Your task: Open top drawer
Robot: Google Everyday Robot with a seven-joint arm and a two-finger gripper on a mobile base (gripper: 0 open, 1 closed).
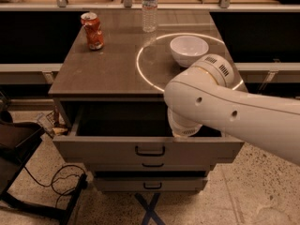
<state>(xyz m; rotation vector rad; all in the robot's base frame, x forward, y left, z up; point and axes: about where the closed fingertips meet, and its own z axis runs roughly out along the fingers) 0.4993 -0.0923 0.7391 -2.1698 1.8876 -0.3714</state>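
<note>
The top drawer [108, 150] of the grey cabinet stands pulled out, its front facing me with a small black pull [150, 150] at centre. Its inside is dark and shadowed. My white arm comes in from the right and bends down over the drawer's right half. The gripper [184, 130] sits at the arm's lower end, just behind the drawer front and right of the pull, mostly covered by the wrist.
On the cabinet top [108, 69] stand a red can [93, 30], a clear water bottle [149, 8] and a white bowl [189, 49]. Two lower drawers [152, 185] are shut. A black chair [14, 146] and a cable [61, 179] lie at the left on the floor.
</note>
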